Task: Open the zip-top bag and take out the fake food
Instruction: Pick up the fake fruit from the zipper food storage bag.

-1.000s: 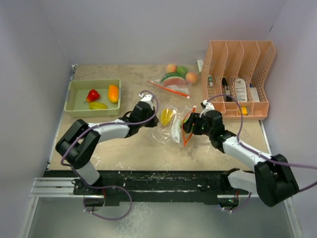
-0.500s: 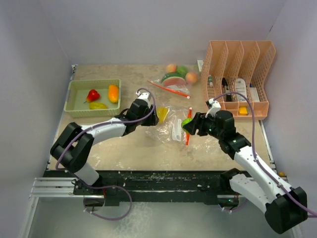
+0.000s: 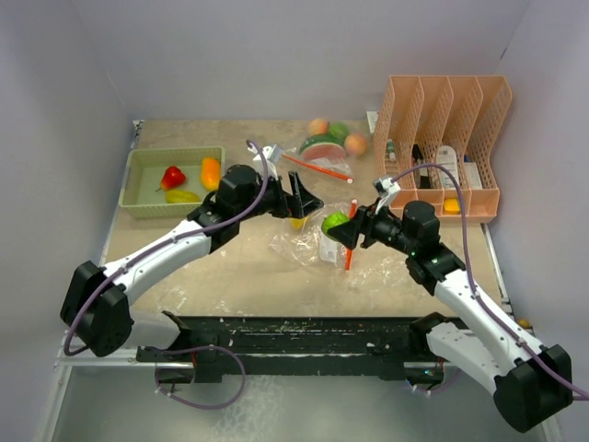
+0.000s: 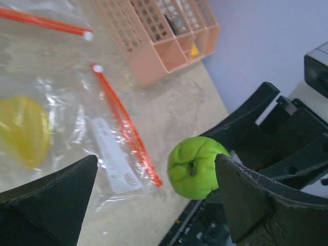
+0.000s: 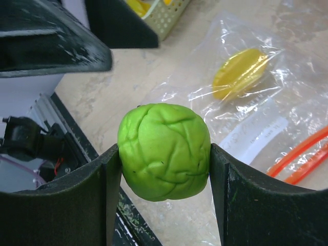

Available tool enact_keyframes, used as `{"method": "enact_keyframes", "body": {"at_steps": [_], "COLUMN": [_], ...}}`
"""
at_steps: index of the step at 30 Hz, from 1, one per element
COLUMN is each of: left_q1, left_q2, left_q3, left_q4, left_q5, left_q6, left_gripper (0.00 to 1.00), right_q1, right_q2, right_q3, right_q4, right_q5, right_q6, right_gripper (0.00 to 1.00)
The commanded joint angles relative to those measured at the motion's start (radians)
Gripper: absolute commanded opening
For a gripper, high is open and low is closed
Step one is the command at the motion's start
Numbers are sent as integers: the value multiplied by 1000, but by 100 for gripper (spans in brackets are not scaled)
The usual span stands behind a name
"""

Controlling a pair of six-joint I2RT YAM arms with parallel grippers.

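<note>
The right fingers [image 5: 102, 197] are pinching green food [image 5: 164, 151], already out; the left fingers [image 4: 46, 205] are gaping empty. Yellow food [image 5: 241, 72] is lying in the bag [image 5: 259, 134], at nine o'clock.

- Top view: bright, soft, even light from above; the worktop [image 3: 239, 272] shows no hot spots.
- Shadows under the arms are faint and soft-edged; the strip by their bases is darker.
- The clear zip-top bag [image 5: 287, 123] throws white glints in both wrist views.
- The green fake food [image 5: 164, 151] is sharp in the right wrist view, with a dull sheen; the background at top left is blurred.
- In the left wrist view the fingers [image 4: 46, 205] of the left claw [image 4: 156, 171] are near, dark and soft-edged.
- The walls in the top view lean outward.
</note>
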Motion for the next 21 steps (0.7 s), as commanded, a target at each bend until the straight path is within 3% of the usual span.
{"method": "enact_keyframes", "body": {"at_steps": [1,14,21], "left_q1": [7,3,-2], "left_q2": [95,232,278], "left_q3": [-5,-29,-27], "left_q4": [194,440,525], "left_q5": [291,435,522], "left_q6": [-193,-361,-418], "left_gripper": [99,99,99], "right_q1": [23,37,37], "right_q2": [-14,-25,-15], "right_q3": [38,37,38], "right_q4": [83,95,75], "right_q5": [-87,-116,-50], "right_q6": [-70,-92,-113], "right_gripper": [36,38,37]}}
